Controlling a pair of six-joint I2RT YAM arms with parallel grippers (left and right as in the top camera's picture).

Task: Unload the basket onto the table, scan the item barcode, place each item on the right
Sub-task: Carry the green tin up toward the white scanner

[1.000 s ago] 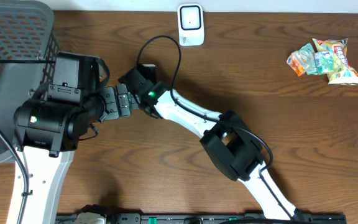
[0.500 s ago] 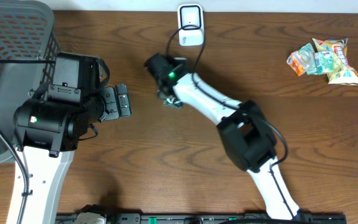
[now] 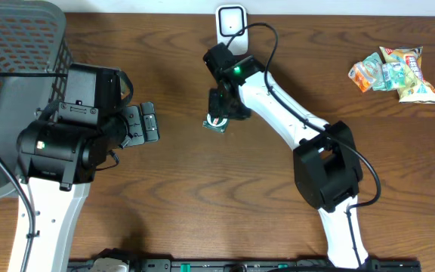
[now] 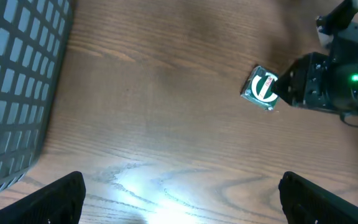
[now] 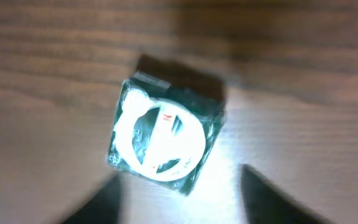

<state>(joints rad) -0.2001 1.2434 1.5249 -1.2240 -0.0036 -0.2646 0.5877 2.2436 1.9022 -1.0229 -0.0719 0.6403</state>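
Brown wood-grain surface [image 3: 202,219] carries all items. Grey mesh basket [image 3: 13,45] stands at far left and shows in the overhead and left wrist views only. Left tool [image 4: 182,202] is wide open and empty, beside the basket. White scanner [image 3: 232,30] and snack pile [image 3: 395,72] show overhead alone. Right tool [image 5: 179,202]: fingers blurred, apart, nothing clamped. Green packet [image 5: 165,138] lies on the surface just ahead of them, near the scanner. Its white ring is clearest in the right wrist view.
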